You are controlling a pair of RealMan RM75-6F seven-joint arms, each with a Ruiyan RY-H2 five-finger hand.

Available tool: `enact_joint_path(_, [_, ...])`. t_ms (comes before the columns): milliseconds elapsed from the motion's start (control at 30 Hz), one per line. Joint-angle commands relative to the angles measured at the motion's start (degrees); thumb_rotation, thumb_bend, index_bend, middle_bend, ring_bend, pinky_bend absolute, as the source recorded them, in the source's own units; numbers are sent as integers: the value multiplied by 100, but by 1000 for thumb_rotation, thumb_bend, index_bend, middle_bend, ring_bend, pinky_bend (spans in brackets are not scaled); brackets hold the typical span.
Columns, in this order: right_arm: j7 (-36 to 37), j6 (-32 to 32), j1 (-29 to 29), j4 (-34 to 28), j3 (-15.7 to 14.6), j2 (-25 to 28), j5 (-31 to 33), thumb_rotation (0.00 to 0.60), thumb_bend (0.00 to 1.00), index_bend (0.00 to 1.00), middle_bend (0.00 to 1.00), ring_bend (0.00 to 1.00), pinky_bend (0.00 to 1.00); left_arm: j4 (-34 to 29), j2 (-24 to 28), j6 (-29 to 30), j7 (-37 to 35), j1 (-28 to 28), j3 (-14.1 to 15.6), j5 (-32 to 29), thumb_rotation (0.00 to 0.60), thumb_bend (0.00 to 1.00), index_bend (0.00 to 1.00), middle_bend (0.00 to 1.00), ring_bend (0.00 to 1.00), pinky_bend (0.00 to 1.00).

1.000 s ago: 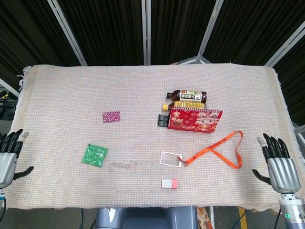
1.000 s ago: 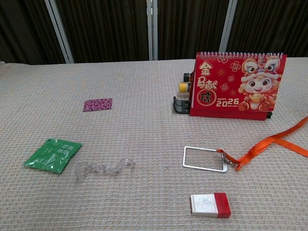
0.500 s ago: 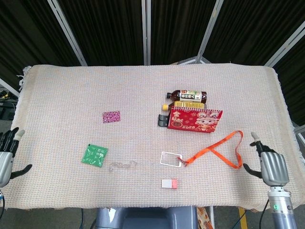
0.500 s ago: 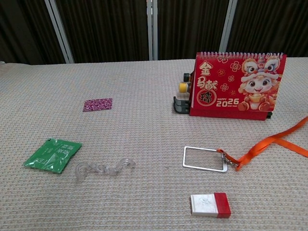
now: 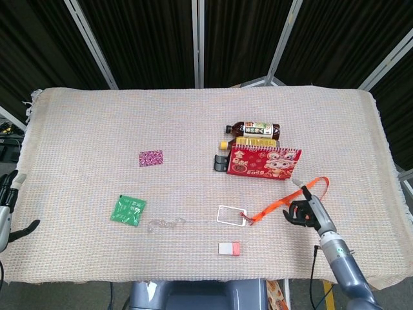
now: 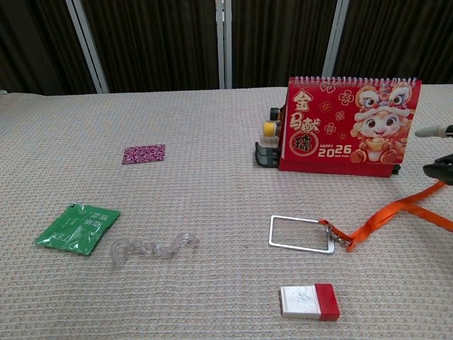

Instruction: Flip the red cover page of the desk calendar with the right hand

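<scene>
The desk calendar (image 5: 264, 161) stands upright right of the table's middle, its red cover (image 6: 350, 126) with the 2026 print facing me and the spiral binding on top. My right hand (image 5: 305, 210) hovers over the orange lanyard, in front of and to the right of the calendar, not touching it. Its fingers are apart and hold nothing. In the chest view only its fingertips (image 6: 434, 132) poke in at the right edge, level with the cover. My left hand (image 5: 6, 203) shows partly at the far left edge, fingers spread and holding nothing.
A bottle (image 5: 253, 130) lies behind the calendar, with a black object (image 5: 221, 163) at its left. An orange lanyard (image 5: 293, 201) runs to a clear badge holder (image 5: 231, 215). Also on the cloth: a red-white box (image 5: 229, 248), a clear chain (image 5: 165, 224), a green packet (image 5: 128, 209), a purple patch (image 5: 151, 157).
My right hand has swung in from the table's right edge toward the calendar and now enters the chest view. The left hand has slid further off the left edge.
</scene>
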Motion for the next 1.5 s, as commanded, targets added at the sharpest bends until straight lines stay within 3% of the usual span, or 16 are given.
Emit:
enact_joint_path(33, [307, -336, 278, 330, 176, -226, 327, 600, 306, 0, 703, 772, 809, 10, -8, 2, 10, -1, -8, -5, 600, 157, 0, 0, 0, 0])
enact_joint_path(367, [565, -452, 421, 743, 161, -654, 793, 600, 308, 0, 697, 772, 809, 22, -27, -10, 42, -4, -25, -26, 600, 158, 0, 0, 0, 0])
enact_joint_path(1000, [1427, -1131, 313, 1046, 375, -713, 920, 600, 313, 0, 684, 766, 808, 18, -43, -64, 87, -28, 8, 30, 600, 157, 0, 0, 0, 0])
enact_joint_path(1500, [1583, -1298, 392, 1601, 406, -1013, 822, 600, 320, 0, 684, 767, 808, 43, -13, -67, -37, -31, 16, 57, 600, 157, 0, 0, 0, 0])
